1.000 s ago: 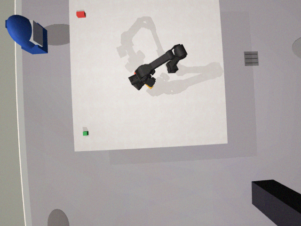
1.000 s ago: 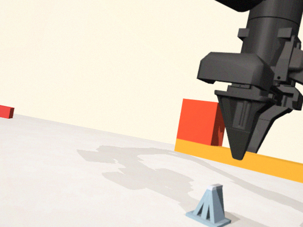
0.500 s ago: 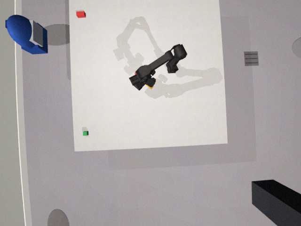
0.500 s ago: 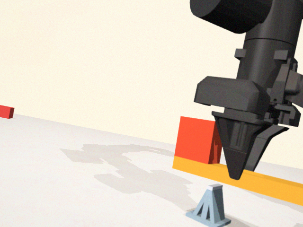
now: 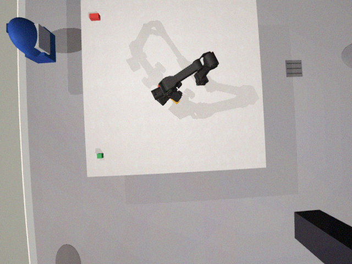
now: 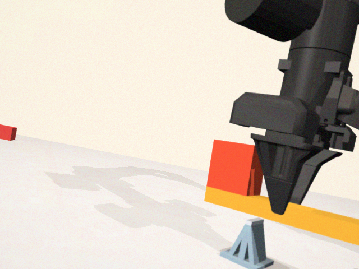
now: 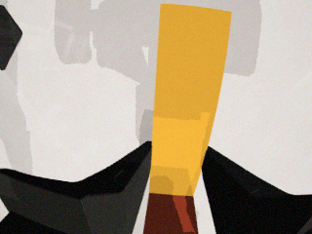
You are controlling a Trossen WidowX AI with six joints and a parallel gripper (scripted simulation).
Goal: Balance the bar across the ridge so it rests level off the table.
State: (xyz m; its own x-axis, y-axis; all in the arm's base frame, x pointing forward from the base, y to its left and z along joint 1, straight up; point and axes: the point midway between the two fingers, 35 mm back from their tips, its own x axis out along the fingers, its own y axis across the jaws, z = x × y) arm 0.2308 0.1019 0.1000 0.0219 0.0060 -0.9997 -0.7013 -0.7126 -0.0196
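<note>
While my gripper (image 5: 170, 92) (image 6: 285, 207) (image 7: 177, 150) is closed around the yellow bar (image 6: 321, 217) (image 7: 190, 63), its two fingers press on opposite sides of it, so the bar is in my grasp. In the exterior view the bar runs from about nine o'clock of my fingertips toward four o'clock, where the edge of the view cuts it off. A large red block (image 6: 230, 167) (image 7: 171, 216) stands on the bar's top at the nine o'clock end, its nearest face close to my fingers.

Below, toward seven o'clock of my fingertips, the pale blue ridge (image 6: 256, 243) stands upright on the white table (image 5: 170, 142) (image 6: 87, 231) (image 7: 63, 112). Its narrow top shows apart from the bar in that view; I cannot tell whether the bar is truly level. From my wrist, the bar stretches toward twelve o'clock, with the red block at six.

Seen from the top, a small red brick (image 5: 94, 16) (image 6: 6, 132) lies on the table well away from me, between ten and eleven o'clock, and a small green cube (image 5: 99, 155) sits between seven and eight. Beyond the table, toward ten o'clock, is a blue chair (image 5: 22, 32).
</note>
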